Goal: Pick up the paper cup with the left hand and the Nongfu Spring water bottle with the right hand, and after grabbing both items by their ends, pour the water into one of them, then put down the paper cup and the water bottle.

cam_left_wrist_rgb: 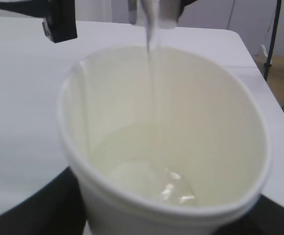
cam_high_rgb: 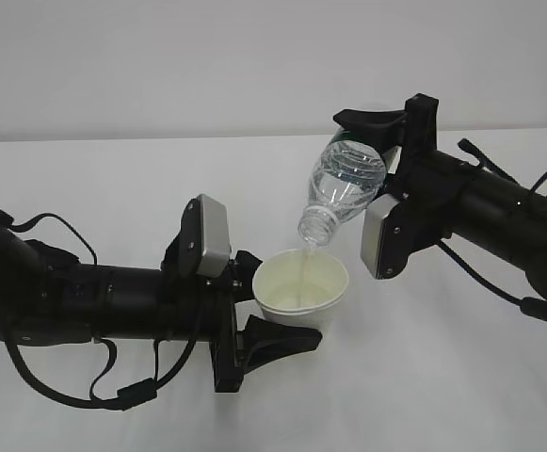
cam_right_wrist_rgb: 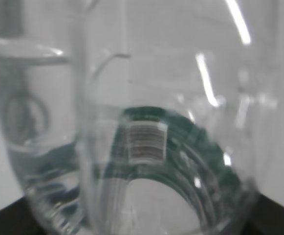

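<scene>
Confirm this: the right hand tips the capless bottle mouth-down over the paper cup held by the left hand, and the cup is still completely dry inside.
Not dry. The left wrist view shows water pooled in the paper cup, fed by a thin stream from the bottle. The rest stands: right hand tips, left hand holds.

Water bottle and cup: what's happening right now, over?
Left gripper holds paper cup. Right gripper holds Nongfu Spring water bottle tipped neck-down. Thin water stream falling into cup, shallow pool inside. Nothing in the way.
</scene>
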